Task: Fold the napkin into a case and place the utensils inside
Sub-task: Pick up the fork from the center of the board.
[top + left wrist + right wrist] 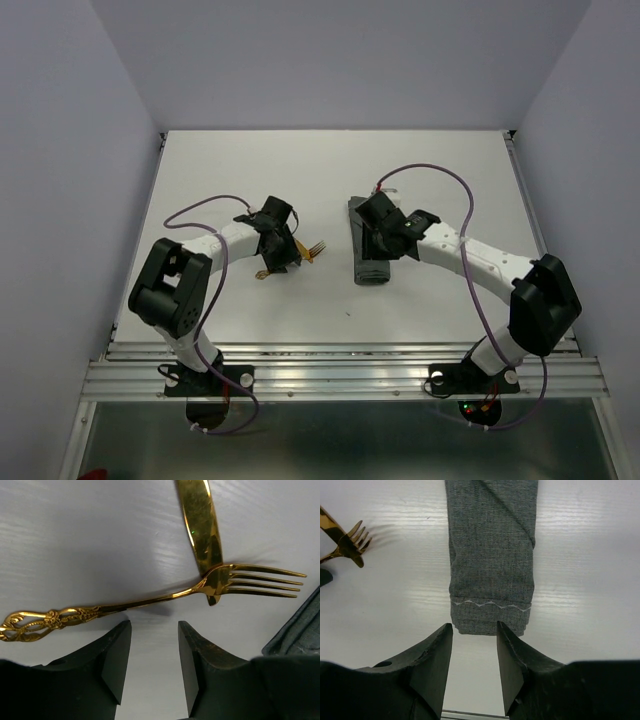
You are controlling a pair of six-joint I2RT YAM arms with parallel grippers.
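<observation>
— Standing at the near edge, what is the left gripper (152, 630) doing?

— It hangs low over the table (250, 160), jaws apart, nothing between them. Just past its fingertips lies the gold fork (75, 614), flat on the white top, with its ornate handle out to one side and its tines to the other.

— And the knife (200, 525)?

— Gold too, and lying further out. Its tip crosses the fork right where the tines begin, and the two touch there. Neither one is in the cloth.

— The right gripper (474, 630)?

— Released as well, jaws standing apart with bare table between them. The near end of the case (492, 555) lies just beyond its fingertips, not between them.

— How does the case look?

— Dark grey cloth, folded into a long, narrow, flat strip that runs away from the arm toward the far side. A pale stitched hem line (490, 604) crosses it near the close end, and a diagonal fold edge shows further up. Seen from above, it lies to the right of the fork and knife, apart from them, near the middle of the table.
</observation>
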